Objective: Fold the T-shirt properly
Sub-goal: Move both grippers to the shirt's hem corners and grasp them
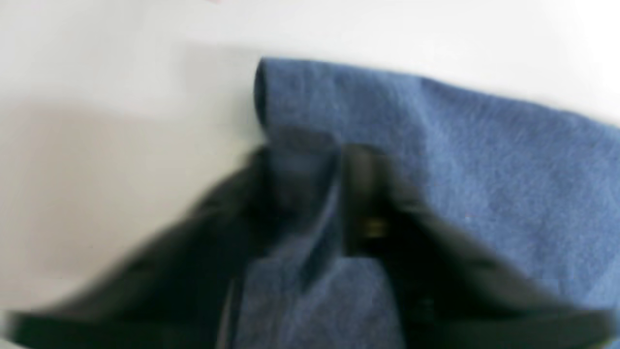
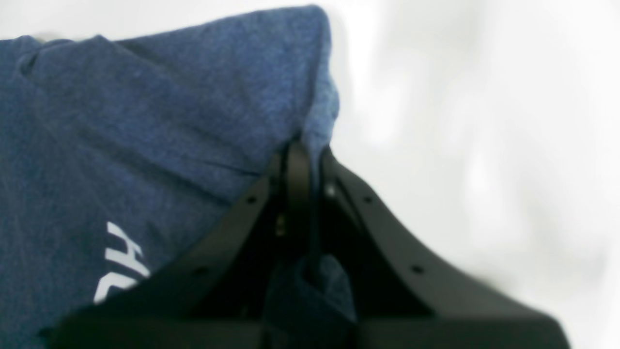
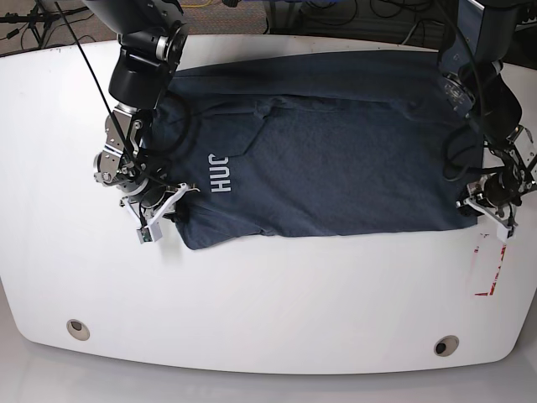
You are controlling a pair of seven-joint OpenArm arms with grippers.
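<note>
The right gripper point(image 2: 307, 160) was clenched on a corner of the T-shirt point(image 3: 327, 159); in its wrist view the two black fingers point(image 2: 296, 174) met on a pinched ridge of blue cloth, with more cloth bunched between the finger bases behind the tips. Out from that grip the fabric spread away to one side in broad soft creases, carrying white block lettering point(image 2: 121, 261) of which only the first strokes showed. On the other side of the gripper lay bare white desk point(image 2: 484, 145).

The left gripper point(image 1: 310, 165) sat over the opposite corner of the shirt. Its wrist view was blurred, with blue fabric running up between the dark fingers point(image 1: 363, 194); whether they had closed fully on it cannot be told. Beyond the tips the cloth ended in a rounded folded edge, and past that was plain desk.

From the base view the T-shirt lay flat and spread wide across the desk point(image 3: 268, 294) between the two grippers, already doubled into a rough rectangle, the letters "HUG" point(image 3: 220, 173) near the right gripper point(image 3: 155, 197). The left gripper point(image 3: 491, 201) stood at the far lower corner. Just outside it, a small red-marked label point(image 3: 488, 269) lay on the desk.
</note>
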